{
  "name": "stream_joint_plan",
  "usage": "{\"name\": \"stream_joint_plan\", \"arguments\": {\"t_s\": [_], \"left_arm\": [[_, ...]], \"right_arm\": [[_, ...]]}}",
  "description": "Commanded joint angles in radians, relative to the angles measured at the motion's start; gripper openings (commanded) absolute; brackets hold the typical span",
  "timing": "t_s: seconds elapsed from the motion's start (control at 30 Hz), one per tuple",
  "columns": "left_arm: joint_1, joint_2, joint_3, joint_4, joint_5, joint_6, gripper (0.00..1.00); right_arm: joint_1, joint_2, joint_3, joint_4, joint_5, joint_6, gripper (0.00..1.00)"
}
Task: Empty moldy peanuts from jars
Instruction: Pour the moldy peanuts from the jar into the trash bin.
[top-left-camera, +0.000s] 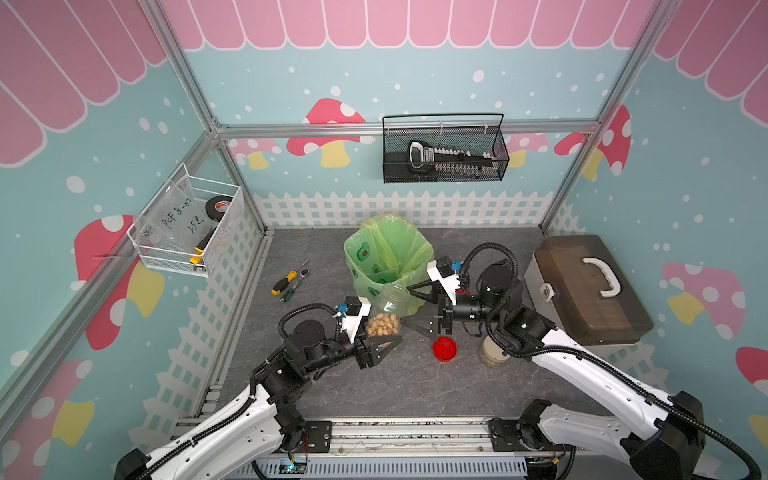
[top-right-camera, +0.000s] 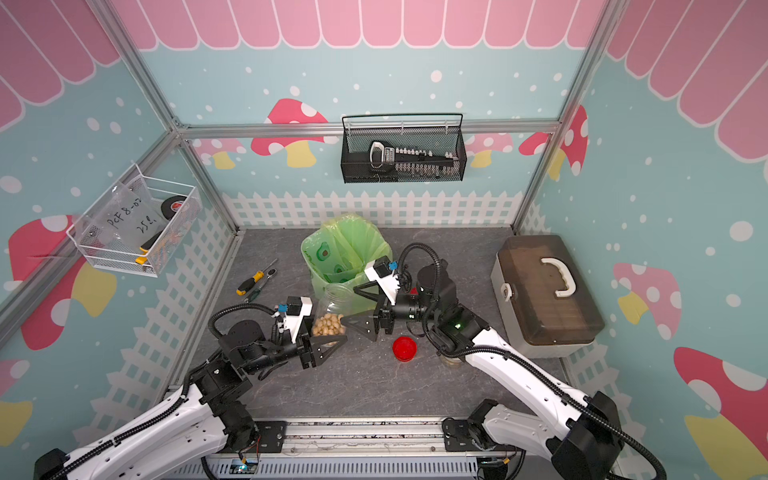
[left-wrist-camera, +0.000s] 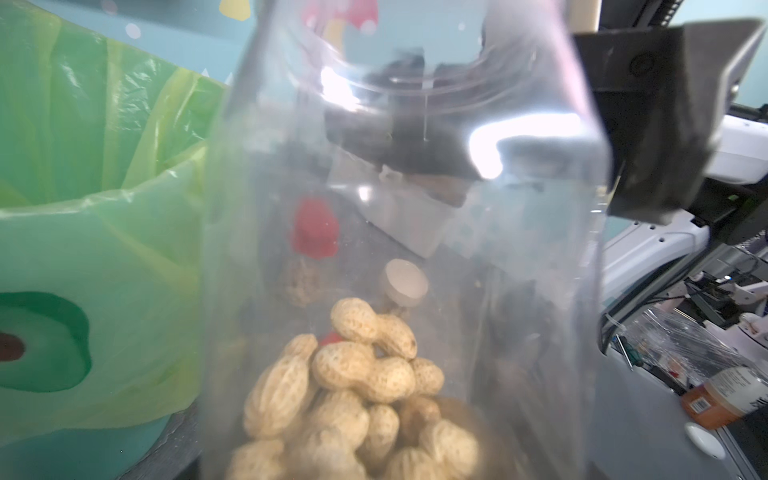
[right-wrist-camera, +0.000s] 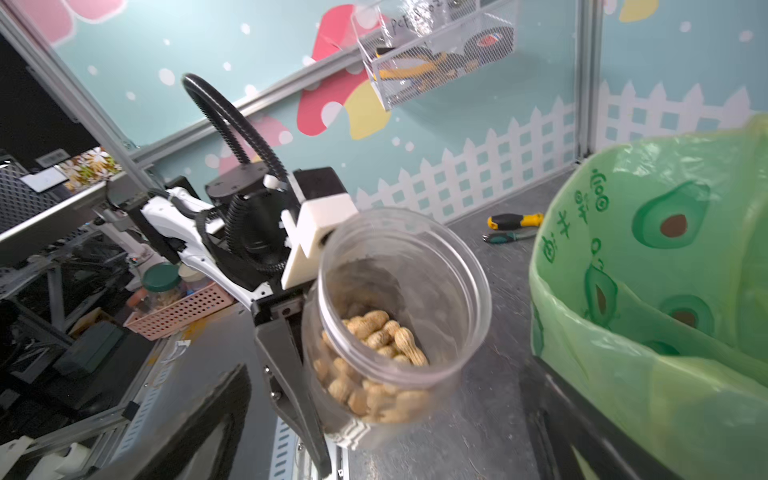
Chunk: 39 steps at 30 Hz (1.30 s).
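A clear lidless jar (top-left-camera: 390, 301) (top-right-camera: 336, 301) is held up just in front of the green-lined bin, with my left gripper (top-left-camera: 376, 330) (top-right-camera: 328, 332) shut on its lower part. Moldy peanuts (top-left-camera: 382, 325) (right-wrist-camera: 374, 345) in their shells fill its bottom third; in the left wrist view they (left-wrist-camera: 353, 395) show through the wall. My right gripper (top-left-camera: 417, 307) (top-right-camera: 361, 308) (right-wrist-camera: 374, 428) stands open beside the jar's mouth, touching nothing. A red lid (top-left-camera: 444, 349) (top-right-camera: 404, 348) lies on the table. Another jar (top-left-camera: 494, 353) with a beige lid stands half hidden under my right arm.
The bin with the green bag (top-left-camera: 388, 249) (right-wrist-camera: 648, 291) stands at mid-back, right behind the held jar. A brown toolbox (top-left-camera: 586, 286) is at the right wall. A yellow-handled screwdriver (top-left-camera: 286, 280) and a second tool lie on the table's left. Wire baskets hang on the walls.
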<state>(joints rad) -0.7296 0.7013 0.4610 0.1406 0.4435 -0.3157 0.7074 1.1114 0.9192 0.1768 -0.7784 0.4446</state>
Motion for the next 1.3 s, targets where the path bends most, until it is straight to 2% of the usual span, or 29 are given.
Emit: {"name": "stream_joint_plan", "arguments": {"t_s": [0.0, 0.17, 0.53, 0.97, 1.1, 1.17, 1.27], "left_arm": [[-0.003, -0.006, 0.046, 0.043, 0.073, -0.029, 0.24], [-0.004, -0.005, 0.058, 0.080, 0.100, -0.047, 0.24], [-0.005, 0.022, 0.079, 0.159, 0.139, -0.072, 0.24], [-0.005, 0.013, 0.085, 0.166, 0.132, -0.066, 0.26], [-0.005, 0.010, 0.086, 0.155, 0.129, -0.064, 0.36], [-0.005, 0.007, 0.085, 0.148, 0.124, -0.061, 0.47], [-0.006, 0.004, 0.085, 0.137, 0.118, -0.057, 0.59]], "right_arm": [[-0.001, 0.028, 0.023, 0.171, -0.128, 0.081, 0.99], [0.016, 0.053, -0.004, 0.250, -0.186, 0.105, 0.99], [0.087, 0.079, -0.022, 0.348, -0.124, 0.109, 0.99], [0.156, 0.133, -0.037, 0.537, -0.056, 0.193, 0.77], [0.159, 0.133, -0.038, 0.541, -0.044, 0.194, 0.59], [0.159, 0.130, -0.043, 0.538, -0.034, 0.193, 0.52], [0.158, 0.128, -0.049, 0.536, -0.021, 0.194, 0.46]]}}
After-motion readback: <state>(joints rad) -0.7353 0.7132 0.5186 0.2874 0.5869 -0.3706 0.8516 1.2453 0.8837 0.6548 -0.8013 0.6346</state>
